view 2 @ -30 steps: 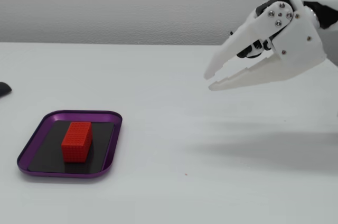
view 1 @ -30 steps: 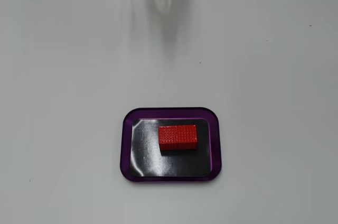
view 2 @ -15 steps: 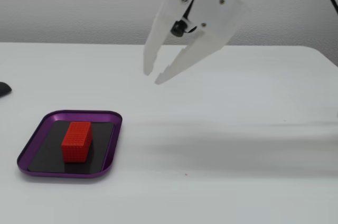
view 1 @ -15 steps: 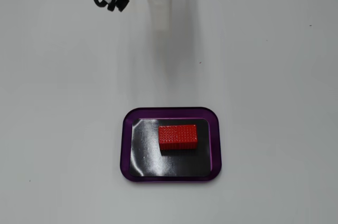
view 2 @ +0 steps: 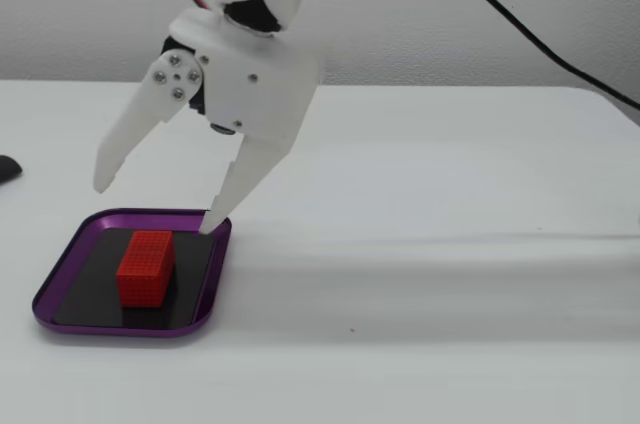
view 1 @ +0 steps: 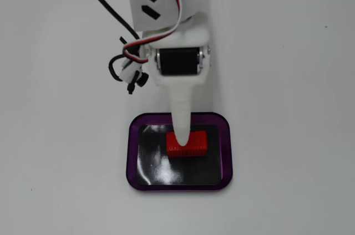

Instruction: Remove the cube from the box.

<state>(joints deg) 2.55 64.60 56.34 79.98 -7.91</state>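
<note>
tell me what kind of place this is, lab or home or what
Probably a hobby or lab robot test bench: a bare white table against a plain wall, a white arm with exposed wiring and its open gripper, and just a purple tray holding a red block.

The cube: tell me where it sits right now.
In both fixed views the cube lies on the black floor of the box, below the open gripper, which has not touched it.

Red cube lies flat, seemingly centered, inside purple-rimmed box.
</note>
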